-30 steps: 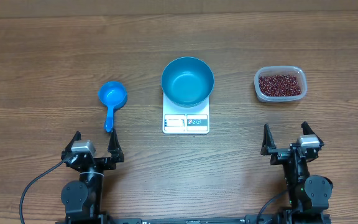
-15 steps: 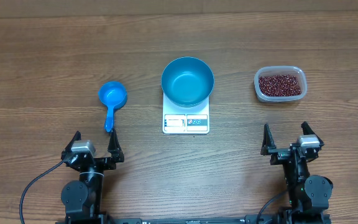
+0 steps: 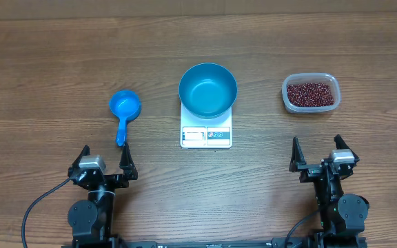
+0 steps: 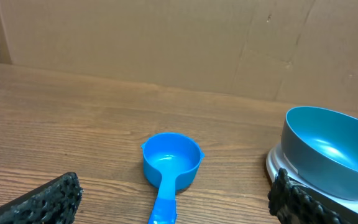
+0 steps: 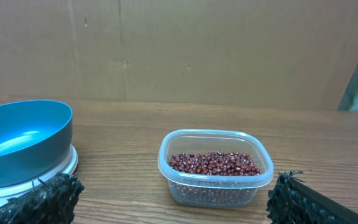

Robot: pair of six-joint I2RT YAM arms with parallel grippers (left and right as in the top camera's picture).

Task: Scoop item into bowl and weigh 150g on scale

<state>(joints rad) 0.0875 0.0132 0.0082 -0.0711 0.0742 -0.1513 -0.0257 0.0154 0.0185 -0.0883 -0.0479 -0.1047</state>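
Left gripper (image 3: 105, 153) spread wide, empty, left of the scale (image 3: 206, 136). Scoop (image 3: 124, 110) also left of scale, handle pointing at that gripper, so it's the nearer one. Beans (image 3: 311, 94) in tub (image 3: 287, 91) right of scale.

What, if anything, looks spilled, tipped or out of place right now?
Nothing stands out. The beans all sit inside the clear tub, the bowl sits upright and empty on the scale, and the scoop lies open side up to its left.
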